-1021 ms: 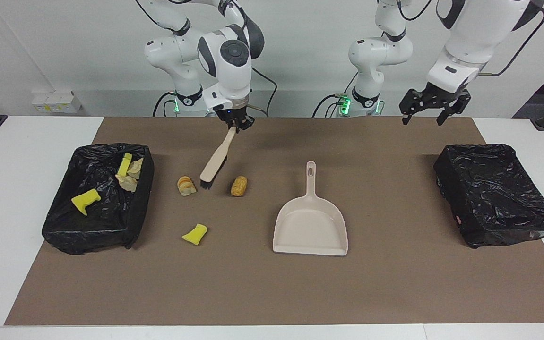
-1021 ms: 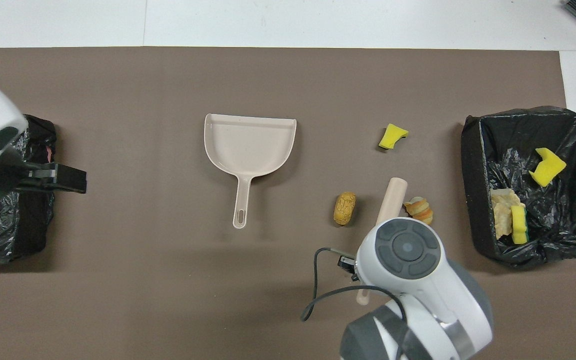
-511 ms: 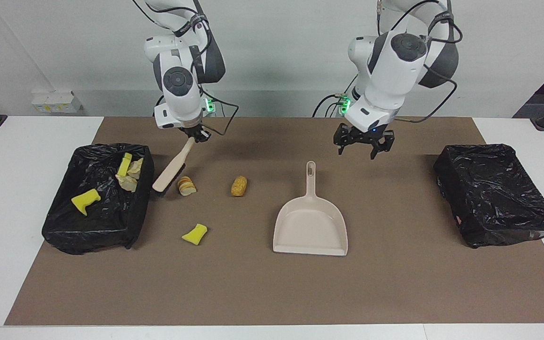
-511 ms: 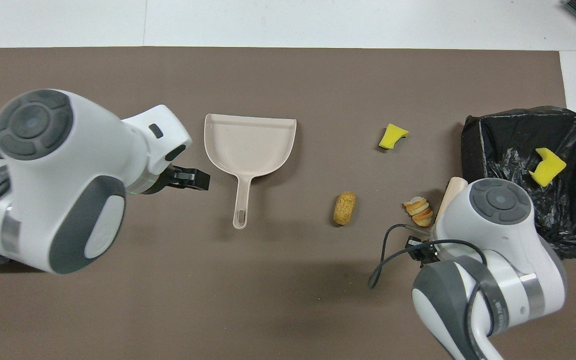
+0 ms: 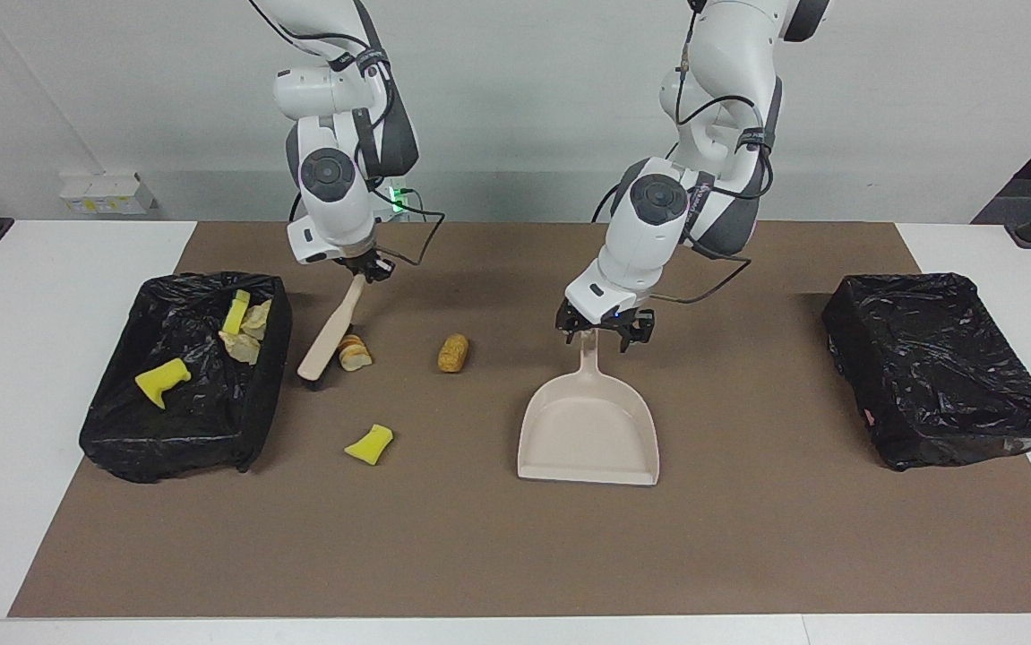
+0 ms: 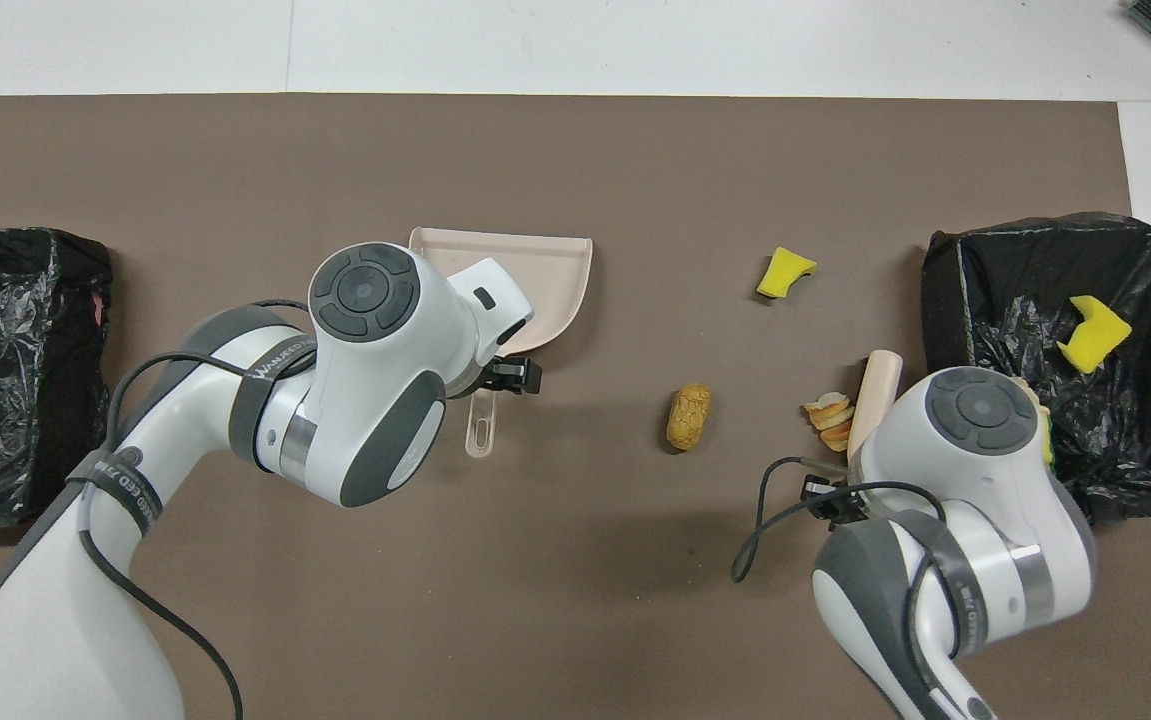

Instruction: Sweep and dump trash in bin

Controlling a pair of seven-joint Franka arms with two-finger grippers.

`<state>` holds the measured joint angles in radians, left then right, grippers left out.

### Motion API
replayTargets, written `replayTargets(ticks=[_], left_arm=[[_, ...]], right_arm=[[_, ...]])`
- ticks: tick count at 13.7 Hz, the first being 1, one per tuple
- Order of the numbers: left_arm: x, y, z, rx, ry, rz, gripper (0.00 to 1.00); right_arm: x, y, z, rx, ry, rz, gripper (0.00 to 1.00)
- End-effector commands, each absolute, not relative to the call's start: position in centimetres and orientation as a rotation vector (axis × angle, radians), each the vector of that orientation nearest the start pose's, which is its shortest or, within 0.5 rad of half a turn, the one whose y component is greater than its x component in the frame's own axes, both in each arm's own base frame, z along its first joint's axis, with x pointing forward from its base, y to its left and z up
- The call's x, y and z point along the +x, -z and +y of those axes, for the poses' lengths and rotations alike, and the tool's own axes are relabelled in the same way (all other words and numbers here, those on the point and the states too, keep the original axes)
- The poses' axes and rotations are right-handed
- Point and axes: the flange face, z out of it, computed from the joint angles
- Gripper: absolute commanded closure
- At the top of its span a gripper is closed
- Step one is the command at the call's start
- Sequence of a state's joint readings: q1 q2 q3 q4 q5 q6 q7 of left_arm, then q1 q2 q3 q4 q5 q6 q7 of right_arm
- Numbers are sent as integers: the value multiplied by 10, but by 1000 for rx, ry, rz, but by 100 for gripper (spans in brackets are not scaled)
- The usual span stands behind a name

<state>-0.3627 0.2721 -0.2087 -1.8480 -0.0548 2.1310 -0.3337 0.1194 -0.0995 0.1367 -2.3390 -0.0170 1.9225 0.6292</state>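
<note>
My left gripper [image 5: 605, 335] hangs over the top of the dustpan [image 5: 588, 430] handle with its jaws spread wide and nothing held yet. My right gripper [image 5: 370, 269] is clamped on the handle of the brush [image 5: 331, 330], whose bristle end sits on the mat just beside the croissant [image 5: 354, 352].

To do this step well, I judge I should lower the left gripper straight down so the handle sits squarely between the jaws, close firmly near the hanging hole, and keep the pan's lip flat on the mat so nothing slides underneath. Then I can bring the pan's mouth round to face the loose scraps, while the brush pushes them in short, low strokes.

Seen from the facing view, with the dustpan as the dial's centre, three pieces lie loose on the mat: the tan ridged peanut at about ten o'clock, the striped orange croissant farther out at about nine to ten, and a bright yellow foam chunk [image 5: 369, 443] at about nine. The rest already lie in the black-lined bin [image 5: 112, 430] at the right arm's end: yellow foam and pale bread-like bits.
</note>
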Motion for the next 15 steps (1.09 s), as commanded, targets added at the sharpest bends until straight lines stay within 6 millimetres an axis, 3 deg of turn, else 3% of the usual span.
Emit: replayTargets(ticks=[1,5,7,8,10,12,15], left_arm=[[511,-379,-337,-3217,-31,256,0],[497,-368,-340,-3182,-37,281,0],[488,-358,-340,-3166,-73,291,0],[490,-362,-339,-3166,-75,286,36],[493,-368,-338,-3159,-96,284,100],[501,-381,-336,-3146,-86,306,100],[499,-380,-335,-3104,-83,415,100]], right_arm=[[453,-355,152,-3145,-457,520,100],[466,-378,227,-3057,-437,398,100],[473,-395,253,-3053,-462,336,100],[480,-410,260,-3062,-480,308,100],[499,-435,238,-3065,-450,308,100],[520,-444,202,-3120,-385,162,100],[557,-431,135,-3147,-261,-73,100]])
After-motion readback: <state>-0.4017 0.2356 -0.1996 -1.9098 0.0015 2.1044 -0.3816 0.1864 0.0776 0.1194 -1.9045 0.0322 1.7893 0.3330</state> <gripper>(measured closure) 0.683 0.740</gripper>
